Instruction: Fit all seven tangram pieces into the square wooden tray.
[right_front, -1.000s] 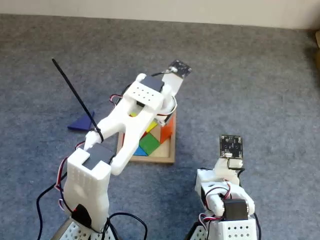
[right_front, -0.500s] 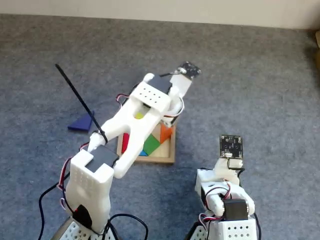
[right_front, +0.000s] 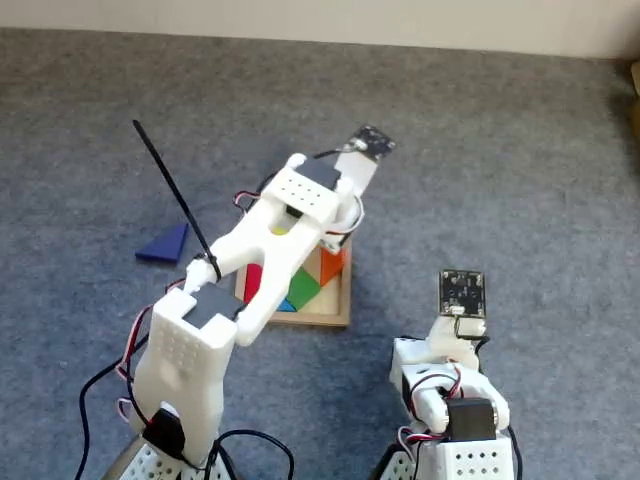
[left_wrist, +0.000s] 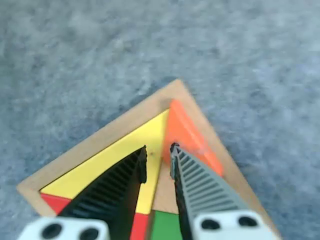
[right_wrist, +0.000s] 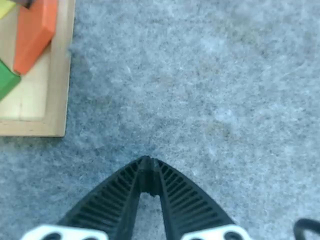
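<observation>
Over the wooden tray (right_front: 330, 319), in the high view, I see my left arm (right_front: 260, 250) stretched long and low from its base, its wrist above the tray's far side. Red (right_front: 252, 284), green (right_front: 300, 291) and orange (right_front: 334, 266) pieces lie inside the tray. A blue triangle (right_front: 165, 245) lies on the grey carpet (right_front: 520, 150), well apart from the tray. My right arm (right_front: 450, 400) sits folded up beside the tray, near its own base.

From the left wrist, the left gripper (left_wrist: 158, 150) hangs over the tray's corner with its jaws parted by a narrow gap and nothing between them. One fingertip is above the yellow piece's (left_wrist: 115, 155) edge, the other at the orange piece's edge. I cannot tell whether either one touches. The yellow piece lies along one tray wall, the orange one along the adjoining wall, and bare wood shows between them.

From the right wrist, the right gripper (right_wrist: 148, 167) is clenched, tips together, holding nothing. It hangs over the carpet just outside the tray's corner.
</observation>
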